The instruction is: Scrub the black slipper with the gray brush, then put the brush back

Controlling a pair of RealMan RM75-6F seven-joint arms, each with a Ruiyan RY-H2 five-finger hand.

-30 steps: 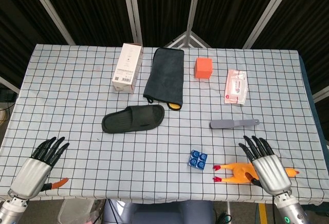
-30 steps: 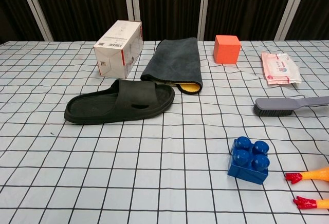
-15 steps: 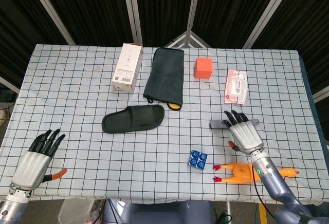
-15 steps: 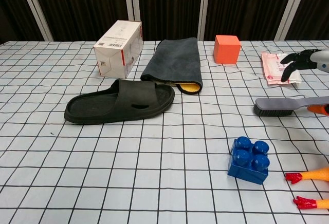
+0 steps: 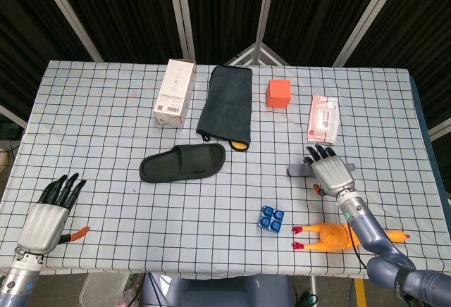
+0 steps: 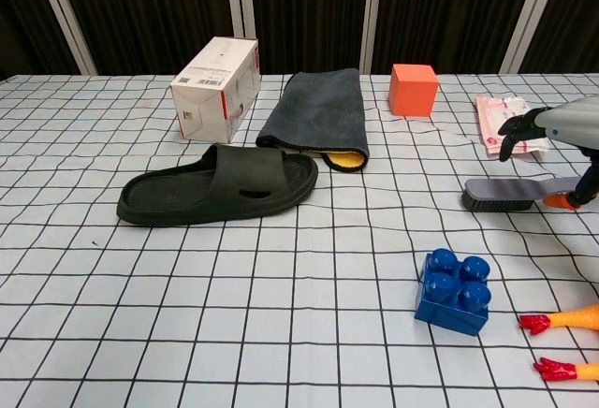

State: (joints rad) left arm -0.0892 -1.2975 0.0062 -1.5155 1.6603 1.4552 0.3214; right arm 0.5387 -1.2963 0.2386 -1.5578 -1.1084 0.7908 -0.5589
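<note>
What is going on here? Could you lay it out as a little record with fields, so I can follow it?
Setting: checkered table
Job: scrub the black slipper with the gray brush
Right hand: fingers spread, over the brush handle, not yet gripping it as far as the views show
Left hand: fingers apart, holding nothing, at the near left table edge
Slipper: lies flat, untouched, left of the brush
Other items: white box, dark cloth, orange cube, wipes pack, blue brick, rubber chicken

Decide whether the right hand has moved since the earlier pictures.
Yes. The right hand has moved up the table from beside the rubber chicken to over the gray brush.
</note>
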